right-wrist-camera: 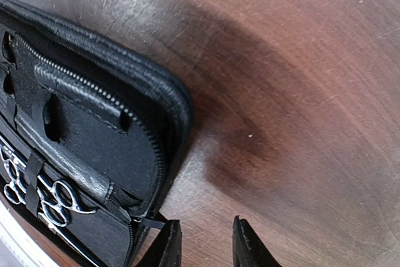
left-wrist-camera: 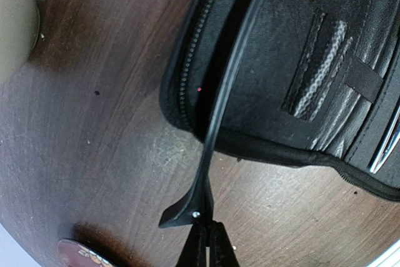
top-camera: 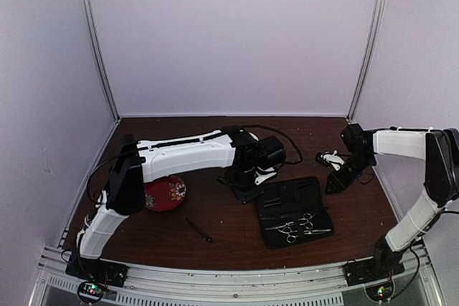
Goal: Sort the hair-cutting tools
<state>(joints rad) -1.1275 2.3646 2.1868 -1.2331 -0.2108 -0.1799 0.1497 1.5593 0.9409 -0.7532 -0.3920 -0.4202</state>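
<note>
Inside the black zippered case (top-camera: 287,195): both silver scissors (top-camera: 297,226). My left gripper (left-wrist-camera: 207,236) pinches a slim black tool (left-wrist-camera: 220,104), right gripper (right-wrist-camera: 203,232) half-open; thin black stick (top-camera: 199,229) outside.

The dark brown wooden tabletop (right-wrist-camera: 300,92) has a semi-gloss finish with visible grain and fine scratches. The flat black zip case (right-wrist-camera: 106,136) is matt, leather-like material with woven cloth edging. The silver metal scissors (right-wrist-camera: 53,198) are polished and reflective. The slim black strip tool (left-wrist-camera: 219,110) is smooth, slightly glossy plastic.
</note>
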